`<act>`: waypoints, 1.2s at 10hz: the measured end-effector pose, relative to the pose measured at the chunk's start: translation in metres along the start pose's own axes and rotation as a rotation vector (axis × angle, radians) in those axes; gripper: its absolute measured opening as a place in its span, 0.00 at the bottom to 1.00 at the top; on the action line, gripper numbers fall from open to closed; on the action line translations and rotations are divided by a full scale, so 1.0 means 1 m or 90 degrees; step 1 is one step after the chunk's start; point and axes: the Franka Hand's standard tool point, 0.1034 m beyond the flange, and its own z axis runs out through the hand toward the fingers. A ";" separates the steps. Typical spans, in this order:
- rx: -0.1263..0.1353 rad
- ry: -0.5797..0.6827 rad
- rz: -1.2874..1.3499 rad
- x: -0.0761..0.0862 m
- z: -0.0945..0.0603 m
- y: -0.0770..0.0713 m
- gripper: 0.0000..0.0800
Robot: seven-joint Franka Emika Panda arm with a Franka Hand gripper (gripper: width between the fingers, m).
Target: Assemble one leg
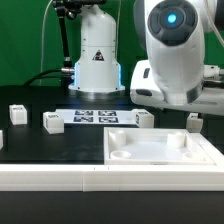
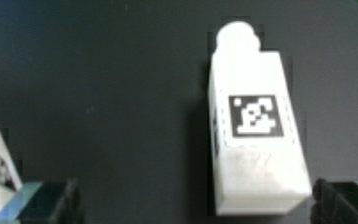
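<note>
the leg (image 2: 252,120), a white squarish post with a narrower rounded end and a black-and-white tag on its face, lies flat on the black table (image 2: 105,80) inside the wide-spread gripper (image 2: 201,195), close to one finger, with bare table on its other side.

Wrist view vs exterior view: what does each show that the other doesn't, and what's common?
Only the wrist view: the gripper, open, its fingers either side of one end of a leg lying flat, and that leg's tag up close.
Only the exterior view: the white panel with round corner sockets, the marker board, the arm, and several legs spread along the table.
Both: the black table and white legs. I cannot tell which exterior leg is the one under the wrist.
</note>
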 end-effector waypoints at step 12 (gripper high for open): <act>-0.027 -0.017 -0.010 0.000 0.040 -0.022 0.78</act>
